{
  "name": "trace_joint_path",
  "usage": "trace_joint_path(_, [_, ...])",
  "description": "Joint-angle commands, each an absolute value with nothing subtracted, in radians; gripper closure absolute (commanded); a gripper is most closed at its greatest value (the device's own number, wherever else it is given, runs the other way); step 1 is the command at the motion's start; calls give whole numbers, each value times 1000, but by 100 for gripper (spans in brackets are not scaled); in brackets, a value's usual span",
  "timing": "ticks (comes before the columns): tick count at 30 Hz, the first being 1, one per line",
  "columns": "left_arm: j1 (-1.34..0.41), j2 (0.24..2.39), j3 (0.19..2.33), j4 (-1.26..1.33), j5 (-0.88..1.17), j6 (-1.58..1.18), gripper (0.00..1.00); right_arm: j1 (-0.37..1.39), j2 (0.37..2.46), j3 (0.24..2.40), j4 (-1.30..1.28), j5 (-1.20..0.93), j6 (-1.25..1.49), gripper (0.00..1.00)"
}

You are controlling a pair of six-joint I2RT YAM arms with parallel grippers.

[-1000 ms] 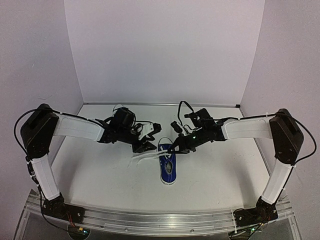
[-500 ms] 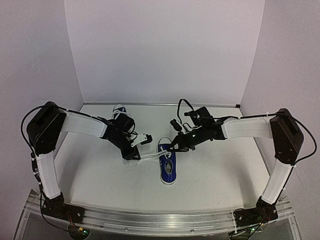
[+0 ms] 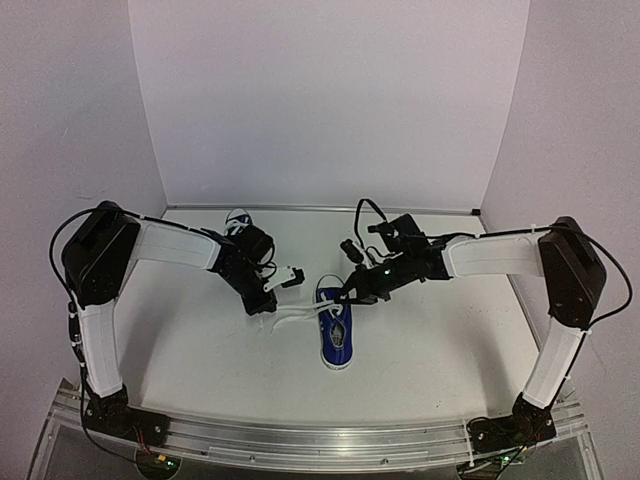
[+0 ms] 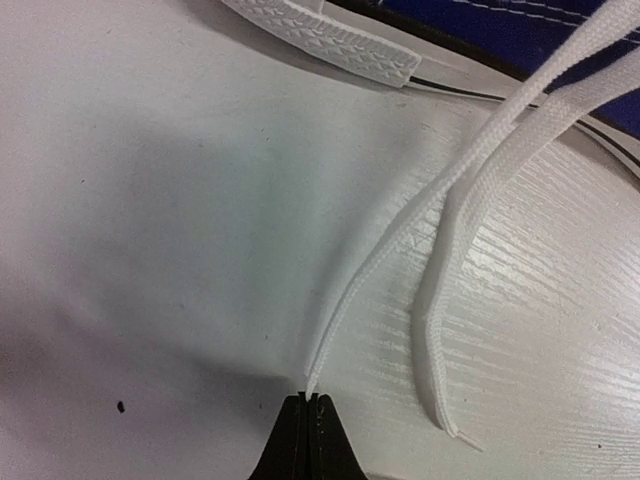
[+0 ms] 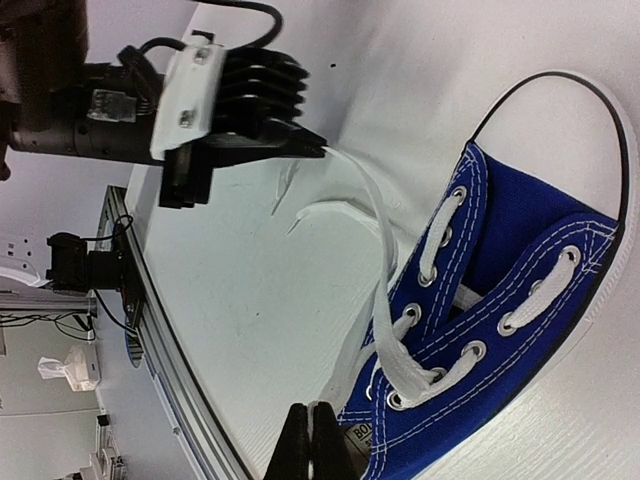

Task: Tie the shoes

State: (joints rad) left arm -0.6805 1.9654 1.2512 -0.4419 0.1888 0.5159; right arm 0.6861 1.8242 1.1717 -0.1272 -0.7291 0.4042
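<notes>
- Since a second ago my left claw (image 4: 308, 408) has dropped from a raised, spread pose to the table (image 3: 200, 350), and it has since edged a little toward the left edge. My right arm has barely shifted.
- Its fingers are now pressed together on the very tip of one white lace (image 4: 380, 270), right at the table surface.
- From that pinch the lace runs in a shallow, nearly taut line back to the shoe (image 3: 338, 338). A loose lace end (image 4: 435, 340) lies flat just beside it.
- My right claw (image 5: 312, 430) hovers by the top eyelets with its fingers closed against each other. Whether any lace sits between them I cannot tell.
- The shoe rests near the middle of the table, its toe cap toward the far edge.
- A second shoe (image 3: 238, 215) sits by the far edge, behind my left arm.
- I judge the lace to be soft, flat and limp, and it could slide out of a tip-only pinch. A hold slightly further up from the end would be surer.
- The shoe looks light enough that a firm tug may drag it, so the right claw should steady it.
</notes>
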Motion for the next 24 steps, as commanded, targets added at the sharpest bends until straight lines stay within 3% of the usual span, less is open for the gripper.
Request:
trace_joint_path(1, [-676, 1755, 1215, -382, 150, 448, 100, 692, 1843, 1207, -109, -703, 394, 100])
trace_joint_path(7, [-694, 1580, 1166, -393, 47, 365, 100, 692, 1842, 1208, -109, -681, 392, 100])
trace_joint_path(15, [-855, 1619, 1267, -713, -68, 287, 100, 685, 1848, 1225, -108, -661, 393, 100])
trace_joint_path(24, [-1030, 1548, 1285, -567, 281, 385, 100, 654, 1876, 1257, -109, -691, 375, 100])
